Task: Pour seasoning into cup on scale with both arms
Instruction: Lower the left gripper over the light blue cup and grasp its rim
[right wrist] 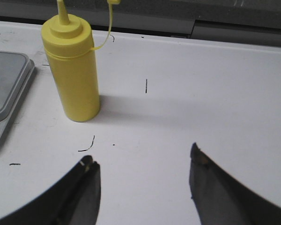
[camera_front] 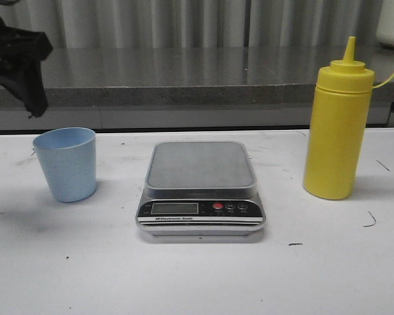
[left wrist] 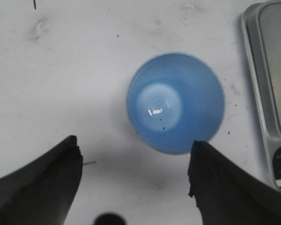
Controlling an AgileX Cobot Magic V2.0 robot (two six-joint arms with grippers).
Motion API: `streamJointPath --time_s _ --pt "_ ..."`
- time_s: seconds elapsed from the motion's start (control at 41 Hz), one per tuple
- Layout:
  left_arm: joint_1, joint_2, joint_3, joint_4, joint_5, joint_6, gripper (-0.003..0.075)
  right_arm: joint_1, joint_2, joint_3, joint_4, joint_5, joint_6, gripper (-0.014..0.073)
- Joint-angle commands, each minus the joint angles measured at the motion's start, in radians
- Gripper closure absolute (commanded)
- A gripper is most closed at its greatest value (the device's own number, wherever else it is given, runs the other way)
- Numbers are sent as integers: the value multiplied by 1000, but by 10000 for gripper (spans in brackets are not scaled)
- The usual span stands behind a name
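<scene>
At the far left, the left arm [camera_front: 16, 62] hangs dark above the table [camera_front: 197, 275], raised clear of the blue cup [camera_front: 65, 164] that stands upright on the white surface below it. In the left wrist view the left gripper [left wrist: 133, 161] has its fingers [left wrist: 47, 183] spread wide, holding nothing, with the cup [left wrist: 175, 103] seen from above just beyond the tips, its inside bare and glossy. Right of the cup, well apart from it, sits the scale [camera_front: 200, 190] at the table's middle, its steel platform bare, the black panel with display and red button on the near side. Further right the yellow seasoning bottle [camera_front: 337, 125] stands upright, near the scale but not touching it, its cone nozzle uncapped and the cap dangling on a thin yellow strap. In the right wrist view the right gripper [right wrist: 143, 159] is also spread and holds nothing, the bottle [right wrist: 72, 70] standing well beyond its fingertips [right wrist: 89, 166].
</scene>
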Motion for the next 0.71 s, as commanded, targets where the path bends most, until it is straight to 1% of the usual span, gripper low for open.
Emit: streamJointPath --time_s 0.0,0.171,0.342,0.415,0.61,0.684 --pt "-8 38 -80 -10 -27 -2 247 0 13 -24 -7 -66 -11 146" --pt "-8 151 -149 -8 -26 -2 247 0 13 -24 -7 -66 -11 146" --pt "-8 212 -180 -8 -18 -2 255 0 13 -24 -7 -66 -11 146" --pt "-8 222 -180 -8 -26 -2 301 0 13 -24 -7 -66 -11 146" --pt "-8 224 -180 -8 -45 -2 525 0 13 -24 -7 -66 -11 146" --pt "-8 224 -180 -8 -45 -2 589 0 13 -24 -7 -66 -11 146"
